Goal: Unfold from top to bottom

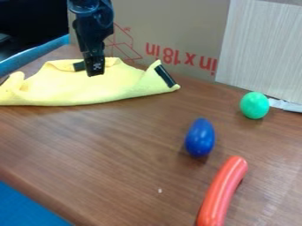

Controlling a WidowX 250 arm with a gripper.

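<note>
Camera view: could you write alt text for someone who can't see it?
A black gripper hangs over a rumpled yellow cloth at the back left of a brown table. To the right are a green egg, a blue egg and, nearest the camera, a red sausage shape. Cardboard stands behind.

My brown wood-grain table (118, 145), faint sheen at lower right. Cardboard panel (177, 26) behind, red print on it (runs slantwise from where I look). Pale streaked panel (259, 48) at right. Blue strip (35, 54) upper left, darkness beyond.
</note>
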